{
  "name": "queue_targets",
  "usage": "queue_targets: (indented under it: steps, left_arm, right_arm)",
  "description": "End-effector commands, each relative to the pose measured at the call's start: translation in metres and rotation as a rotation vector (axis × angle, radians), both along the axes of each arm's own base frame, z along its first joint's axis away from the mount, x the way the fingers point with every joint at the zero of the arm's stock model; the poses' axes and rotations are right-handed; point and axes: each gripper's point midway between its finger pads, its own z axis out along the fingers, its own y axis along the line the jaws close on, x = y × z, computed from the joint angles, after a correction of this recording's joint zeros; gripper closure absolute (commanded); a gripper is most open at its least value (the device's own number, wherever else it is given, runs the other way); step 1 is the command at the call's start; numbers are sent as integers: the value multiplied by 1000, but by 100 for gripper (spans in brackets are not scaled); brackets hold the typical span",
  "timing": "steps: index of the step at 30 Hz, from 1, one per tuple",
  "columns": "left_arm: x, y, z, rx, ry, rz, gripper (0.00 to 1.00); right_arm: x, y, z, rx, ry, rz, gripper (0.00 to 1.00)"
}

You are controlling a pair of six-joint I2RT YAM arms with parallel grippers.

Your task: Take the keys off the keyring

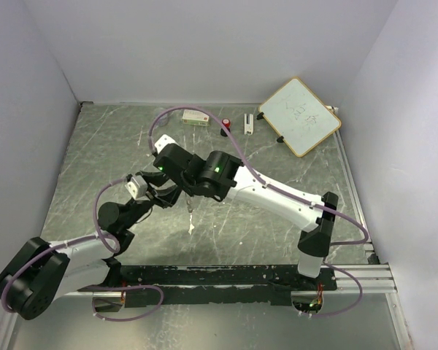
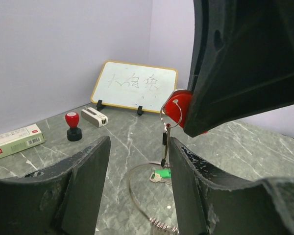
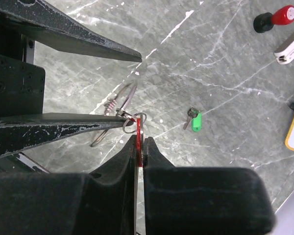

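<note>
Nearest me, the left gripper (image 2: 138, 147) sits just below the red key (image 2: 178, 105) with its fingers spread wide and the keyring's link and wire loop hanging between them. The right gripper (image 3: 139, 142) has its fingers pressed tight on that key's plastic head. The keyring (image 2: 162, 226) dangles from the red key by a small split ring and a link.

That worries me. With nothing bracing the wire, I think any pull on the red key would only drag the whole ring along. The smooth head could also slide out of the pinch and drop everything. If the left fingers closed while the ring was swinging, they could miss it or knock it sideways.

Beyond the red key, down on the table (image 1: 277, 160), the green key (image 3: 196, 121) lies apart from the ring and looks free.

The red key's blade is buried between the fingers. I can't tell whether a left finger touches the coil, or whether the loop reaches the table. From overhead, the arms cover nearly all of it. Far past the red key stand a red knob on a black base (image 2: 72, 125) and a whiteboard (image 2: 134, 88).
</note>
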Motion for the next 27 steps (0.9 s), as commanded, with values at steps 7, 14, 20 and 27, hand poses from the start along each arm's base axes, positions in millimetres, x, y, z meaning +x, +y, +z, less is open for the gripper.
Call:
queue_targets:
  steps: [7, 14, 20, 27]
  left_arm:
    - [-8, 0, 6, -58, -17, -27, 39]
    - [-16, -9, 7, -58, -25, -91, 40]
    - [-19, -13, -1, -57, -1, -120, 43]
    - [-20, -17, -6, -45, 10, -114, 46]
  right_arm:
    - [6, 2, 3, -19, -45, -40, 100]
    - [8, 4, -2, -48, -58, -42, 100]
    - [11, 4, 0, -46, -74, -52, 100]
    - [14, 7, 0, -48, -85, -52, 100]
